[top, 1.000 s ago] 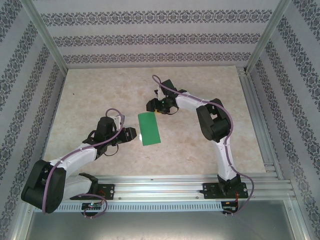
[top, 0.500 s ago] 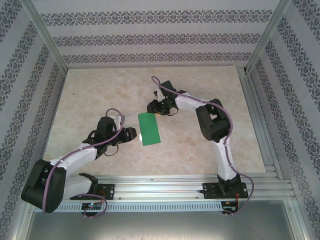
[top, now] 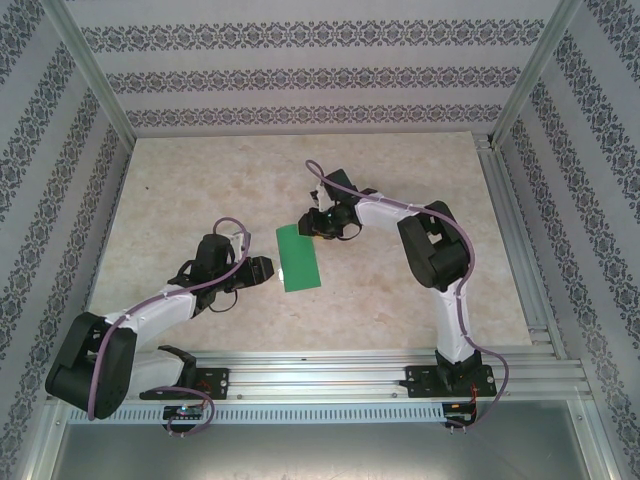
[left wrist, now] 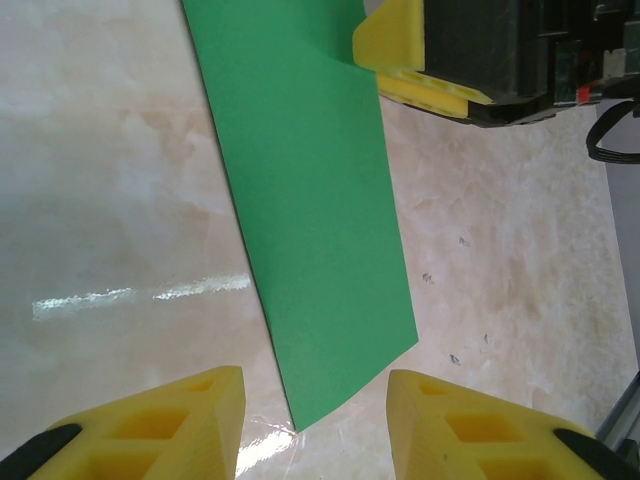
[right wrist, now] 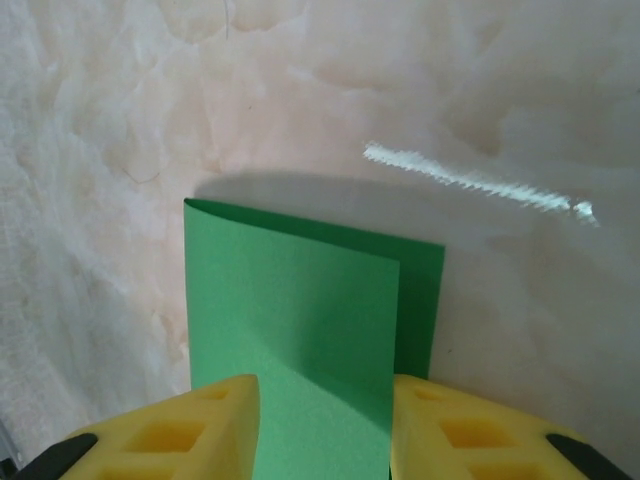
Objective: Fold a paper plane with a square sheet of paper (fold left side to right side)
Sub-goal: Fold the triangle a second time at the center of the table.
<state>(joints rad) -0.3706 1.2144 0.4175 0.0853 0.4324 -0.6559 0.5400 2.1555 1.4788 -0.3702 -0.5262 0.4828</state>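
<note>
The square sheet of paper (top: pixel 298 257), bright green, lies folded in half on the marble table as a tall narrow rectangle. In the right wrist view the paper's (right wrist: pixel 290 310) top layer sits a little short of the bottom layer at the right edge. My right gripper (top: pixel 308 225) hovers over the paper's far end, and its jaws (right wrist: pixel 325 385) stand apart, one yellow finger over the strip and the other at its edge. My left gripper (top: pixel 265 270) sits at the paper's near left corner. It (left wrist: pixel 315 385) is open, with that corner of the paper (left wrist: pixel 300 230) lying between its yellow fingers.
The marble tabletop (top: pixel 200 180) stretches wide to the left and behind the paper. An aluminium rail (top: pixel 350 370) runs along the near edge and another (top: pixel 510 240) along the right side. Patterned walls enclose the table.
My right gripper has come a little nearer, over the paper's far end, and its jaws have narrowed. The left arm and the paper have stayed put.
</note>
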